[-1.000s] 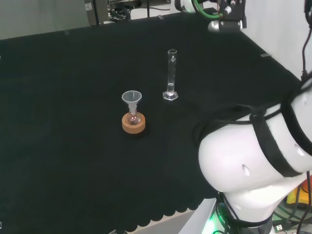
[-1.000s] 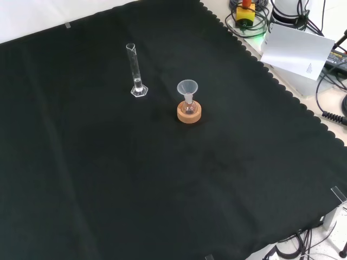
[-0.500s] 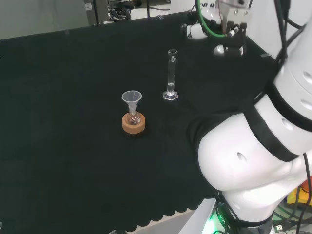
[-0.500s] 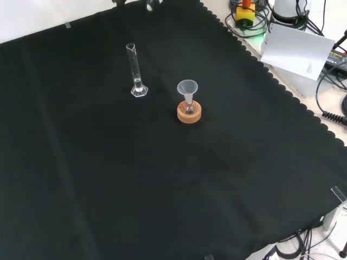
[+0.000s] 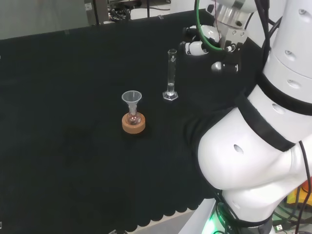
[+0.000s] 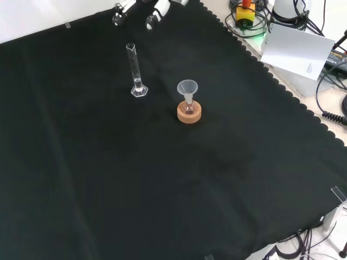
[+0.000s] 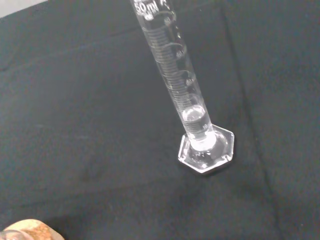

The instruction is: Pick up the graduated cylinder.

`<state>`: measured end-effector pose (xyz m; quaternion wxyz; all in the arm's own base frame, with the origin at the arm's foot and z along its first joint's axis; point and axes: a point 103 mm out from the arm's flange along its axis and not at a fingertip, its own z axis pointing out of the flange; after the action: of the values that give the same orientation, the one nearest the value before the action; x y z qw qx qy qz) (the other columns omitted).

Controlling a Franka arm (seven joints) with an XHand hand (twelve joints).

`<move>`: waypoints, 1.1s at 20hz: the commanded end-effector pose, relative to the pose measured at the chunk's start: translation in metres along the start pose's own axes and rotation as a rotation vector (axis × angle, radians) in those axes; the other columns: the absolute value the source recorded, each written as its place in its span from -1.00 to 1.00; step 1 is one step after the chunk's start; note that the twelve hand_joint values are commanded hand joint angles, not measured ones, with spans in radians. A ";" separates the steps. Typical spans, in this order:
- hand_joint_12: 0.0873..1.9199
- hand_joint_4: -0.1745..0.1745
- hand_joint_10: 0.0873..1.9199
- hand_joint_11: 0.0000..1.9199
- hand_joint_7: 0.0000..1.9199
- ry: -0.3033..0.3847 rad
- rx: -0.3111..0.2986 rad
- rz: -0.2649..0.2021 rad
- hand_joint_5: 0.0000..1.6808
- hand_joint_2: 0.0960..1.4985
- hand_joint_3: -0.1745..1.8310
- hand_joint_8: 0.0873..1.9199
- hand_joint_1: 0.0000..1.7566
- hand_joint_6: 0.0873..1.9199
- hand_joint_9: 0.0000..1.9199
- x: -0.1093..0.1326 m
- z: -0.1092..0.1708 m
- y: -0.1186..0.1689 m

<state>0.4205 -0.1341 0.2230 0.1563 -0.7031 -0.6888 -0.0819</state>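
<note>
The graduated cylinder (image 5: 170, 73) is clear glass on a six-sided foot and stands upright on the black cloth. It also stands upright in the front view (image 6: 135, 69), and in the wrist view the cylinder (image 7: 181, 87) is close, with a little liquid near its foot. My hand (image 5: 197, 48) hovers just right of the cylinder's top in the head view, apart from it. Its fingers are spread, with nothing between them. In the front view the hand (image 6: 156, 12) comes in from the top edge, beyond the cylinder.
A small flask with a clear funnel (image 5: 131, 100) sits on a cork ring (image 5: 133, 125), left of and nearer than the cylinder in the head view. The funnel (image 6: 187, 86) and cork ring (image 6: 189, 113) appear in the front view too. My white arm links (image 5: 253, 156) stand at the right.
My hand has come down and moved closer to the cylinder's top, entering the front view from its top edge. The cylinder and the flask have stayed put.
</note>
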 end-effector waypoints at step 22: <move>0.36 -0.29 -0.41 -0.70 -0.73 0.293 -0.007 -0.147 -0.55 0.45 -1.00 -0.37 -0.21 -1.00 -0.49 -0.032 0.080 0.005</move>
<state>0.4248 -0.1427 0.1897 0.2010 -0.6632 -0.7021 -0.1641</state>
